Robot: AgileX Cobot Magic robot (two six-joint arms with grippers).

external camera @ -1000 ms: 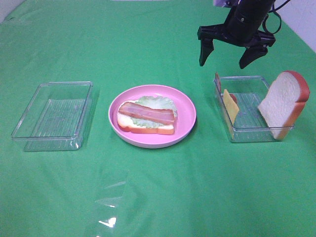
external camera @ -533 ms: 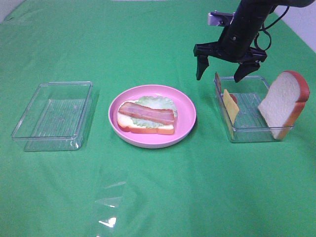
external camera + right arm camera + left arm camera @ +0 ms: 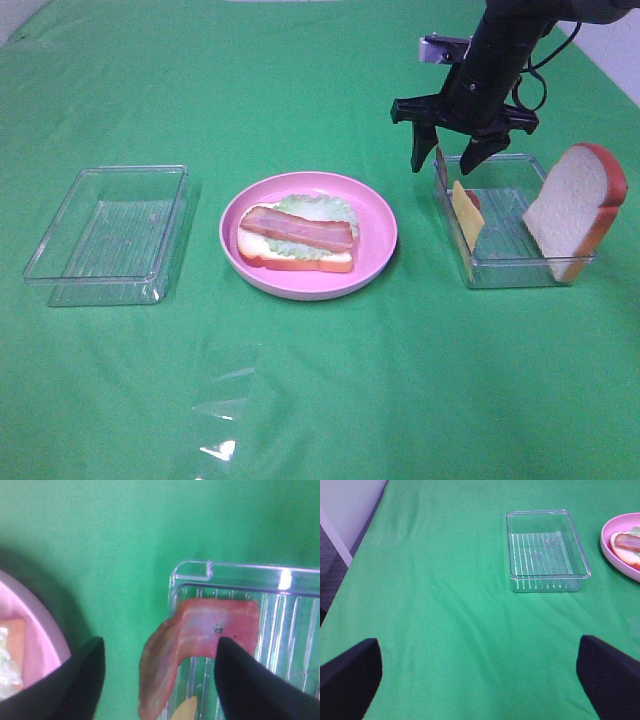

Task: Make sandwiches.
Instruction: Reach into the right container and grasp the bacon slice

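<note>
Bacon strip [image 3: 210,630] at the clear tray's [image 3: 500,272] end wall stands between our right gripper's [image 3: 445,163] parted jaws; we cannot tell whether either touches it. Cheese [image 3: 466,215] beneath is half hidden. The unfinished sandwich [image 3: 297,240] lies on the pink plate [image 3: 380,235] beside that gripper. Our left gripper [image 3: 479,647] gapes wide and holds nothing, its fingers partly cut off.

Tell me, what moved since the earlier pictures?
The right pincer came down toward the bacon strip at the end of the right tray, and its jaws narrowed, not yet gripping. The half-built sandwich on the pink plate, the bread slice, the cheese and the left tray stayed put.
</note>
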